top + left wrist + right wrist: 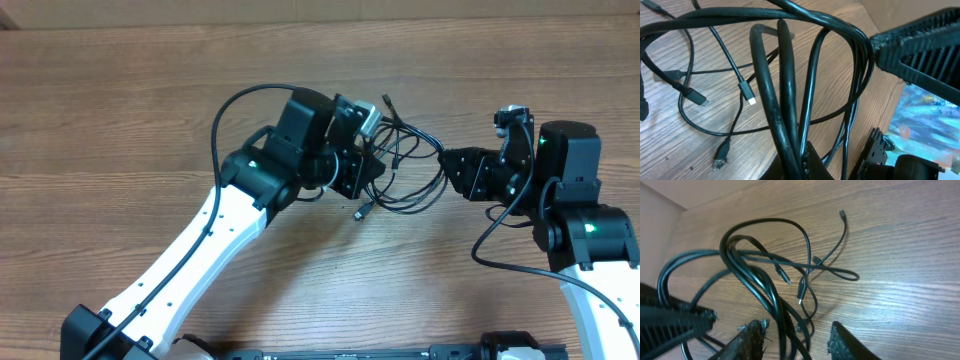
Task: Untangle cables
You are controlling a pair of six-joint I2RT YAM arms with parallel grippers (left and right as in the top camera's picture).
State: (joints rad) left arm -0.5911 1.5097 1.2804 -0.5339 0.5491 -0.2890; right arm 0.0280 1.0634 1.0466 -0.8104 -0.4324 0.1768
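No readable text, label, brand, number or sign in any of the 3 views. Nothing legible on cables [405,165] or their plugs. Nothing printed on bare table [150,80], edge to edge.

Overhead: bright, even light, sharp; soft faint shadows beside arms [215,240] on counter [120,120]. Right wrist: pale glare streak on wood at right. Left wrist: nearest cables [767,90] slightly soft, lower-right corner a blurred smear.
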